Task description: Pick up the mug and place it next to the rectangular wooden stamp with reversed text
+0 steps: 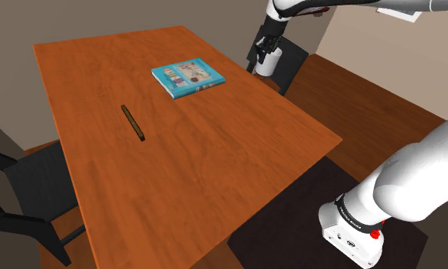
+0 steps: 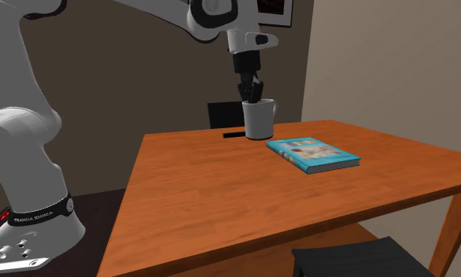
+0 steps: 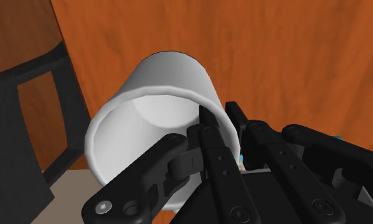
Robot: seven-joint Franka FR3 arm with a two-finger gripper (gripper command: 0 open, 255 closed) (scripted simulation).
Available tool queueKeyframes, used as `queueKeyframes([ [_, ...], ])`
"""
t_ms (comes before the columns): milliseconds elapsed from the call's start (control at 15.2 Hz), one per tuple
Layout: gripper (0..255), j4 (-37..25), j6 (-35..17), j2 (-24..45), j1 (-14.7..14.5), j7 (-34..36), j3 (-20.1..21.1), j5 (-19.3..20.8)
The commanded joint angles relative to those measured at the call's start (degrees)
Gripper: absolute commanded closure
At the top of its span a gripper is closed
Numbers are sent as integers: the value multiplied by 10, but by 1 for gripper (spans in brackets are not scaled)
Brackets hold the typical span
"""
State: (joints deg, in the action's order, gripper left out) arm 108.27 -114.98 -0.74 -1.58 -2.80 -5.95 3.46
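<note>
On my feed I count one mug (image 1: 266, 64), one stamp (image 1: 133, 122), one book (image 1: 187, 79) and two black chairs, all on or around a single orange-brown desk (image 1: 176, 176). No writing is readable. The book's teal cover carries small pictures whose lettering is too fine to make out, the black band on the arm's base (image 2: 37, 214) has white letters I cannot read, and the stamp shows me no text from here. The mug is plain white, smooth and cylindrical, with a thin rim and a pale grey inside. The gripper (image 3: 221, 118) has it by the wall near the rim: one of the fingers (image 3: 207, 130) is inside the cup and the other outside, narrow and pinched on the wall. In the second exterior view the mug (image 2: 260, 120) hangs upright under the gripper (image 2: 251, 93) above the desk, toward its near long edge, in front of one chair (image 2: 223, 114). Its base does not touch the desk. The stamp is a thin brown bar lying flat near the middle of the desk, toward the long edge at the shoulder view's left and well apart from the mug. The book lies flat between the two, nearer the mug and the desk's far corner. The second chair (image 1: 31, 191) stands at the desk's long edge on the shoulder view's left.
</note>
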Motion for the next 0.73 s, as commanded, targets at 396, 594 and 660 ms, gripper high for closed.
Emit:
queueKeyframes([
  [396, 255, -1, 11, -3, -52, 113, 55, 14],
  [594, 255, -11, 17, 4, -71, 154, 76, 18],
  [660, 255, -15, 19, 8, -78, 168, 83, 20],
])
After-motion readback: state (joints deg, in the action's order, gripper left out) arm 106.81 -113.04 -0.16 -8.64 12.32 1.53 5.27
